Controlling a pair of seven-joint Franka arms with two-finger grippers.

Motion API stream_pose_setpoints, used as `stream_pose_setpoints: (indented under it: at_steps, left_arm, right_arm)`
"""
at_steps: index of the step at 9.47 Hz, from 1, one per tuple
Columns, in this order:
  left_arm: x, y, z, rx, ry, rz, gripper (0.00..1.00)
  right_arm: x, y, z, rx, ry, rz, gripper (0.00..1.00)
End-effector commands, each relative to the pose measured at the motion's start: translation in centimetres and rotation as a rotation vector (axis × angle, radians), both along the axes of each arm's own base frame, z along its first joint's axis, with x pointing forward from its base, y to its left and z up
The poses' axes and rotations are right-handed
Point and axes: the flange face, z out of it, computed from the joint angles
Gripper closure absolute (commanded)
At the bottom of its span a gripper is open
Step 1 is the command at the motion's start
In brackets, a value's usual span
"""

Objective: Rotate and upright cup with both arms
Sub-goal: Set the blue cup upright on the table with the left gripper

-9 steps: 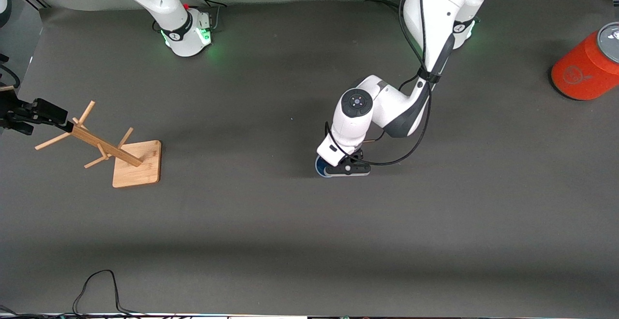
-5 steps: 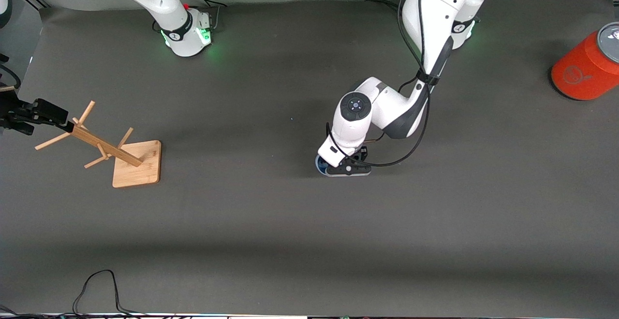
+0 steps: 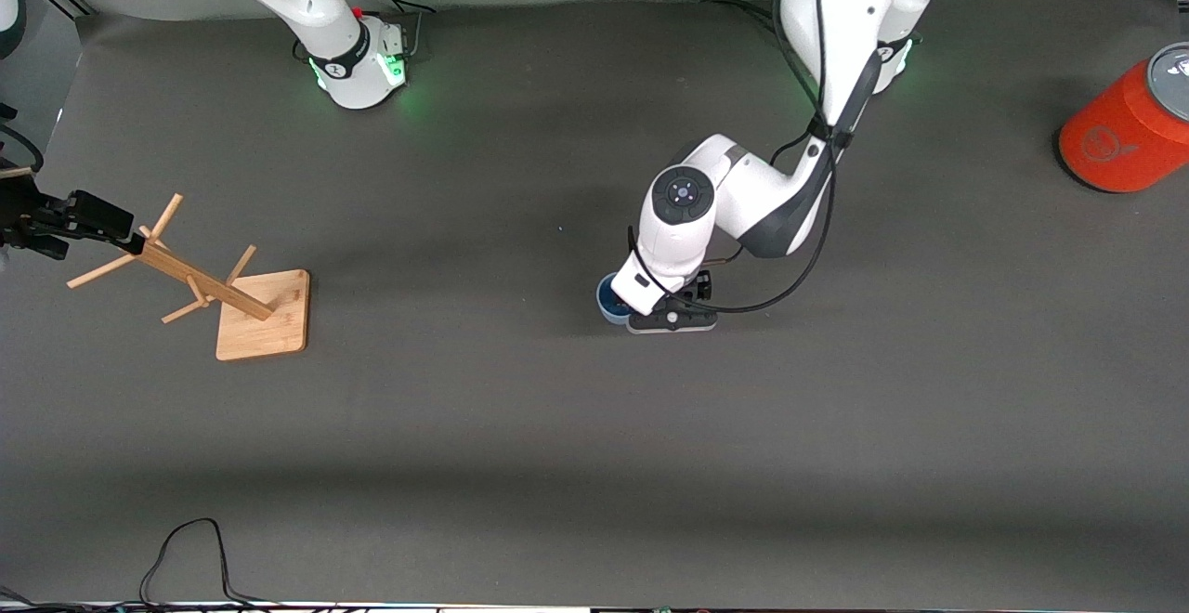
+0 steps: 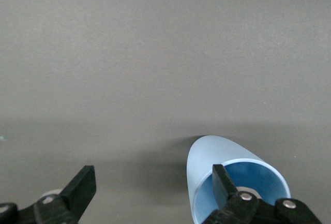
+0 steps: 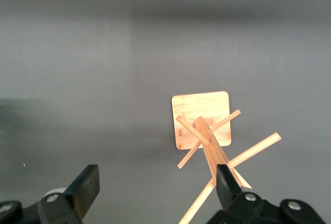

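The cup (image 4: 223, 166) stands on the counter (image 3: 520, 427) near its middle, well toward the left arm's end from the wooden rack (image 3: 218, 286), its mouth open. The left hand (image 4: 150, 193) hovers over it, released, one finger above the rim. The right hand (image 5: 155, 190), released, waits over the rack.

1. The left arm's black two-finger gripper (image 3: 671, 316) is low over the middle of the dark grey tabletop (image 3: 520, 427).
2. A small pale-blue plastic cup (image 3: 610, 302) shows partly beneath that gripper.
3. A light wooden rack with pegs on a square base (image 3: 206, 288) stands toward the right arm's end.
4. The right arm's black gripper (image 3: 88, 215) hangs over the rack's top.
5. A big orange cylinder with a grey lid (image 3: 1129, 123) lies toward the left arm's end.
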Motion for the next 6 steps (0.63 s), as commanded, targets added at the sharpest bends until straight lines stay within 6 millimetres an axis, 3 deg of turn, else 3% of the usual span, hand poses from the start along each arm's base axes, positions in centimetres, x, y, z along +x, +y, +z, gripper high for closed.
stream_pose_setpoints:
  at_steps: [1,4,6]
  left_arm:
    - [0.3,1.2,4.2,0.004,-0.006,0.037,0.00]
    - [1.5,4.1,8.4,0.045,0.042,0.069,0.00]
    - [2.8,7.6,11.7,0.055,0.055,0.068,0.00]
  right_arm:
    - [0.0,-0.1,0.1,0.000,-0.004,-0.011,0.00]
    - [0.1,-0.1,0.0,0.000,-0.006,-0.011,0.00]
    - [0.1,0.0,0.1,0.000,-0.010,-0.011,0.00]
